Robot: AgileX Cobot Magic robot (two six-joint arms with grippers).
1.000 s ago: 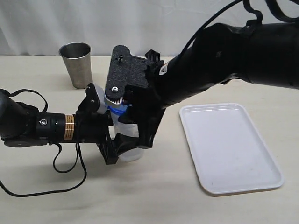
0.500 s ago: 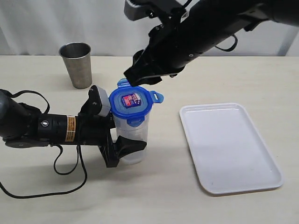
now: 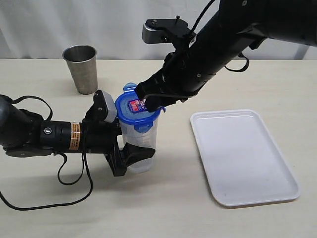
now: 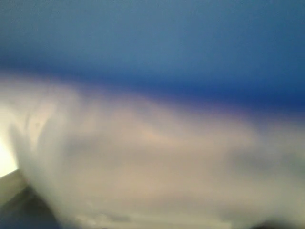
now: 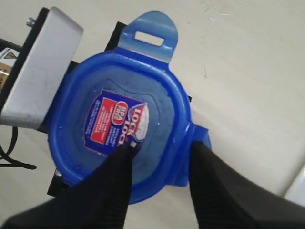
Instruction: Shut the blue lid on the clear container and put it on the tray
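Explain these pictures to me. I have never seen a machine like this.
This is a robot with two black arms, each ending in a two-fingered gripper. The wide picture comes from a camera off the arms; the other two come from cameras on the wrists. On the table are a steel cup and a white tray. The left gripper clasps the container, which wears the blue lid. The right gripper hangs over the lid, one finger over the label and the other by the side tab. The left wrist picture is only a blur of blue and white, too close to be sharp.
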